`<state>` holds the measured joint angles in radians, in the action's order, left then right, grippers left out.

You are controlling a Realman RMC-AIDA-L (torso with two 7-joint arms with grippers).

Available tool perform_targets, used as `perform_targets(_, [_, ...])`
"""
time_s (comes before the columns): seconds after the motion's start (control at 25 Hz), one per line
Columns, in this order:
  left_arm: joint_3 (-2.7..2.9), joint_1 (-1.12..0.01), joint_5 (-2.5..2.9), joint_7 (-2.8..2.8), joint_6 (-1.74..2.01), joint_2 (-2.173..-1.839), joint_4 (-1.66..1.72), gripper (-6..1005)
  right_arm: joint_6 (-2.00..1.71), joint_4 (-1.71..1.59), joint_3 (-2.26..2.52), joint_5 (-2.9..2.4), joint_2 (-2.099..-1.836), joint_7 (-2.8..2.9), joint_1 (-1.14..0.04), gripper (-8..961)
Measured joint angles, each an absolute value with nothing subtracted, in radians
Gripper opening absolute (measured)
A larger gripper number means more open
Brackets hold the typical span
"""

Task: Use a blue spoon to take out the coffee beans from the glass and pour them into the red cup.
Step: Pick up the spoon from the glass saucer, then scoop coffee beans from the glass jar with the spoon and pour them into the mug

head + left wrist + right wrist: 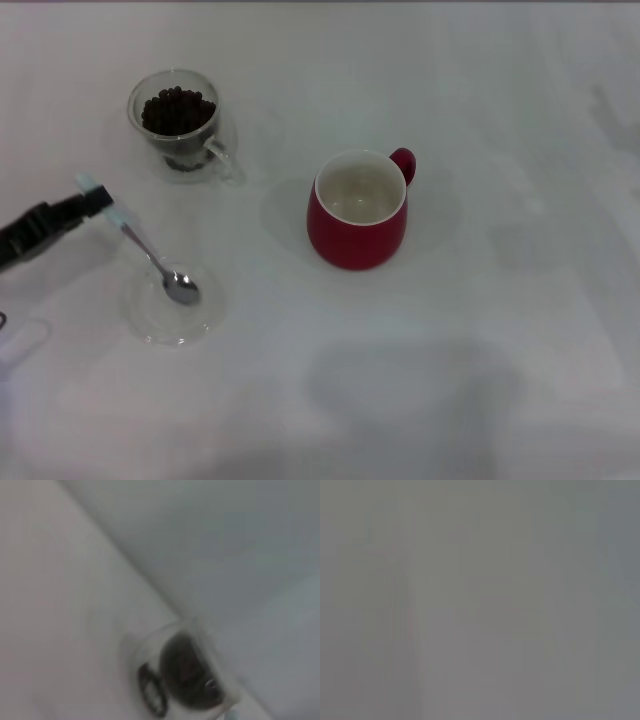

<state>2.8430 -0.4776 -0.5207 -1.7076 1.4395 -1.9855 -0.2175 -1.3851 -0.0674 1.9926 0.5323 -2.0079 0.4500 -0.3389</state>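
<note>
At the far left, the left hand (98, 201) is clamped on the pale handle of the blue spoon (150, 254), whose bowl rests in a clear glass saucer (150, 322) on the white desk (500, 330). Behind them stands the glass (180, 125), full of coffee beans (177, 109). Well to the right sits the red cup (358, 210), upright. The right hand is out of view.

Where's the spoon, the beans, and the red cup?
Pale blue-handled metal spoon (181, 288): head view, on its shiny bowl.
Dark brown coffee beans (177, 108): head view, middle of the heap.
Rounded red ceramic cup (357, 238): head view, outer red wall.
</note>
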Motion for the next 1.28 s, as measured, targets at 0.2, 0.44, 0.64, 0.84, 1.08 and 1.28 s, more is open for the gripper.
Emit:
perform_targets(0.2, [2.844,-0.478,-0.594,-1.652,1.538,-1.976,-0.247,133,-1.385,-0.068,1.993,0.533,-2.009,0.451,-0.339,876])
perform_targets(0.44, [2.842,-0.500,-0.745,-1.563,1.638,-1.950,-0.267,130,-1.385,-0.068,1.990,0.534,-2.009,0.475,-0.334,876])
perform_targets(0.64, [2.844,-0.564,-1.005,-1.449,1.600,-1.956,-0.298,130,-1.385,-0.069,1.991,0.535,-2.009,0.476,-0.334,876])
perform_targets(0.84, [2.844,-0.658,-0.943,-1.369,1.474,-1.969,-0.288,130,-1.388,-0.078,1.994,0.534,-2.011,0.477,-0.332,876])
perform_targets(1.08, [2.844,-0.732,-0.885,-1.205,1.332,-2.041,-0.265,130,-1.386,-0.089,1.999,0.534,-2.012,0.481,-0.324,876])
perform_targets(1.28, [2.844,-0.751,-0.833,-1.150,1.245,-2.044,-0.238,129,-1.386,-0.090,2.008,0.534,-2.013,0.501,-0.310,876])
